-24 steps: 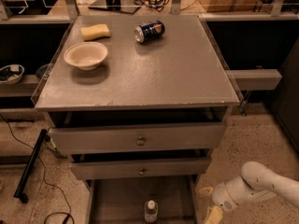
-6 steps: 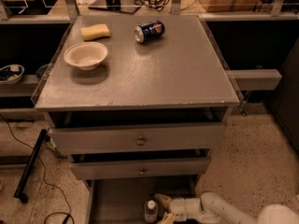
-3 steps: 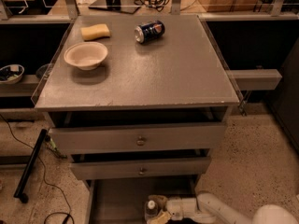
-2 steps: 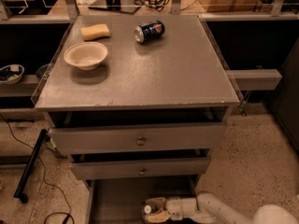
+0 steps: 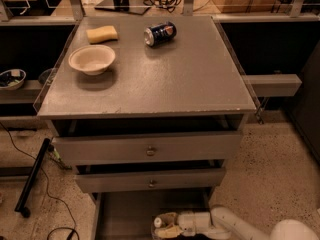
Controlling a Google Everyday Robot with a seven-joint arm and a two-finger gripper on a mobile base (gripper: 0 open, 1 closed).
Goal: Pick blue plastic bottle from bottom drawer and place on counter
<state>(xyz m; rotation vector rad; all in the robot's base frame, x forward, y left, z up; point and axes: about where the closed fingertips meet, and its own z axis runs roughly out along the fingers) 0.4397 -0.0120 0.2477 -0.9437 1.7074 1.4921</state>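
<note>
The blue plastic bottle [image 5: 158,223] shows only its white cap and a bit of its body at the front of the open bottom drawer [image 5: 130,209], and it leans to the left. My gripper [image 5: 169,224] reaches in from the lower right, low in the drawer. Its pale fingers [image 5: 168,217] are closed around the bottle's body. The counter [image 5: 165,79] is the speckled grey top above. The white arm runs off the bottom right corner.
On the counter are a dark blue soda can [image 5: 160,33] on its side, a white bowl [image 5: 92,59] and a yellow sponge [image 5: 102,34]. Two knob-fronted drawers stand partly open above the bottom drawer. A grey side shelf [image 5: 272,84] juts right. A black pole [image 5: 32,176] and cables lie on the floor at left.
My gripper came from the right of the cabinet into the bottom drawer and closed on the bottle. The bottle has tipped from upright to leaning left.
</note>
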